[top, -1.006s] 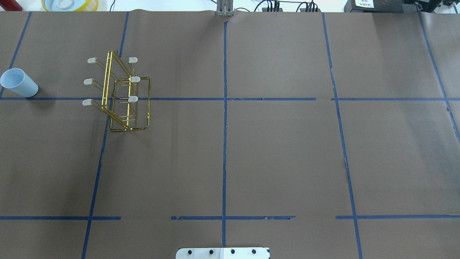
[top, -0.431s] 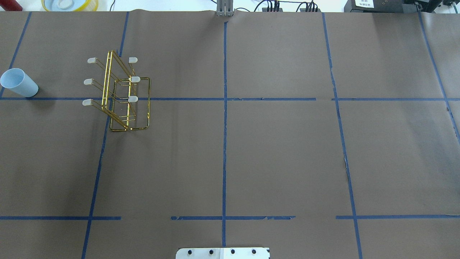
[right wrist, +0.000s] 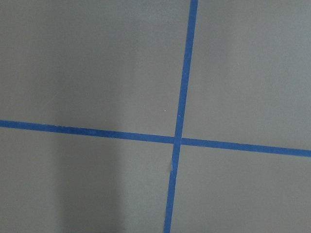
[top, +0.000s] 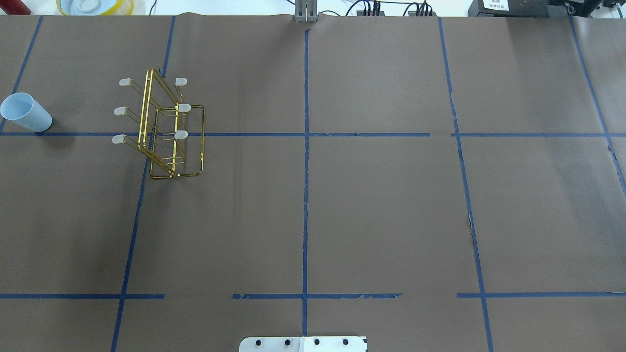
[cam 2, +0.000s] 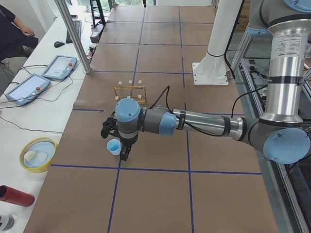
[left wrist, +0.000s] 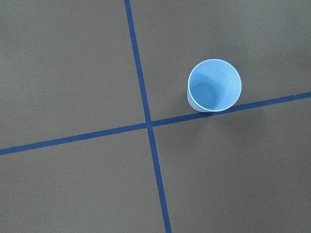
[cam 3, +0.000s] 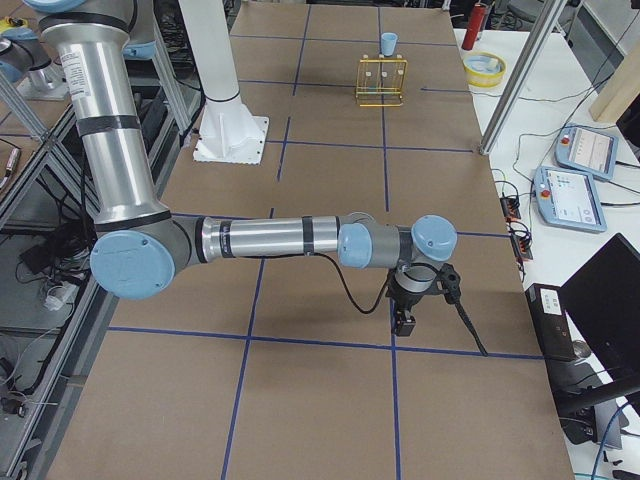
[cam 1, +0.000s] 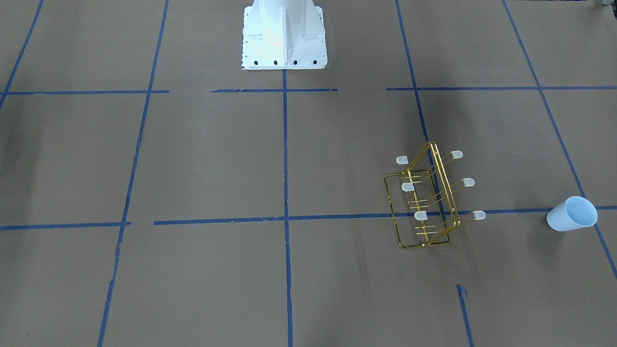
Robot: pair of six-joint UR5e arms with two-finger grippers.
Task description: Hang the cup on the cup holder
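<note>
The pale blue cup (top: 24,113) stands upright, mouth up, at the far left of the table, on a blue tape line. It also shows in the front view (cam 1: 572,214) and from straight above in the left wrist view (left wrist: 214,86). The gold wire cup holder (top: 202,137) stands to its right with bare prongs, also in the front view (cam 1: 424,246). My left gripper (cam 2: 115,143) hangs over the cup (cam 2: 114,146), seen only in the left side view; open or shut, I cannot tell. My right gripper (cam 3: 405,318) hangs over bare table far from both; whether it is open or shut I cannot tell.
A yellow-rimmed bowl (top: 95,6) and a red cylinder (cam 2: 17,196) lie beyond the table's far edge. The white robot base (cam 1: 283,33) stands at the near middle. A metal post (cam 2: 73,34) and operator tablets (cam 2: 28,88) are on the far side.
</note>
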